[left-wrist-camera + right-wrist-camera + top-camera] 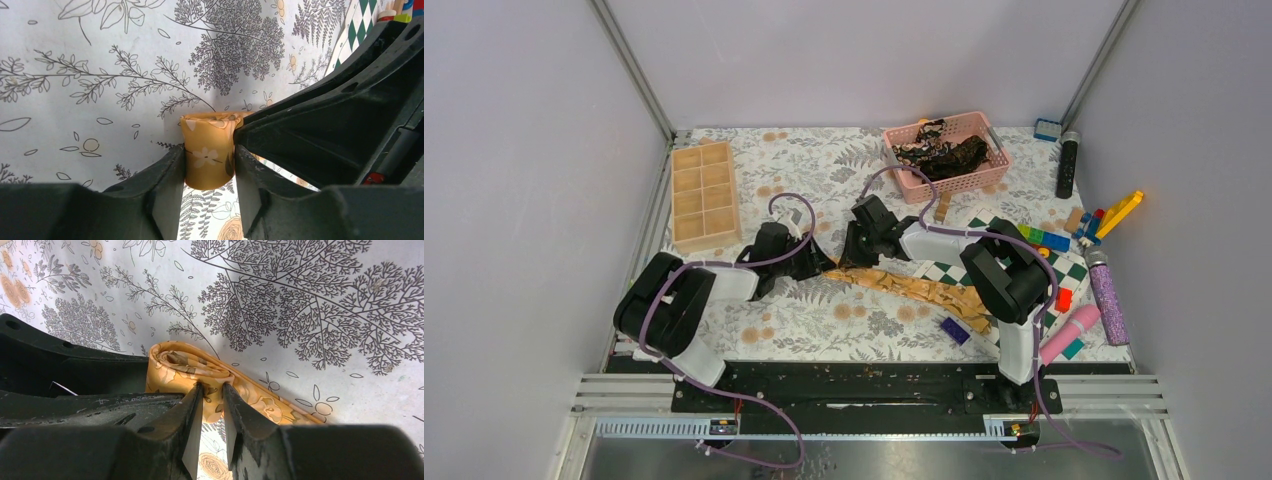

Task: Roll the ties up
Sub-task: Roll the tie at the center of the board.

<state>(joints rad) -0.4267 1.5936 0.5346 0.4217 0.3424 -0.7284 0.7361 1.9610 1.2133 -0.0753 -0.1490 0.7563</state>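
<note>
**Gold tie part-rolled at mid-desk, both jaws on the roll**

The gold tie [914,288] lies on the desk [824,160], running from the middle toward the right near corner, where its far end crosses the checkered board [1074,272]. Its left end is wound into a short roll [206,132]. The left jaws grip the roll, 1 finger against each of its 2 sides. The right jaws are pinched nearly together on the roll's outer layers. The dark ties [939,152] sit heaped in the pink basket [949,190] by the far edge.
</note>
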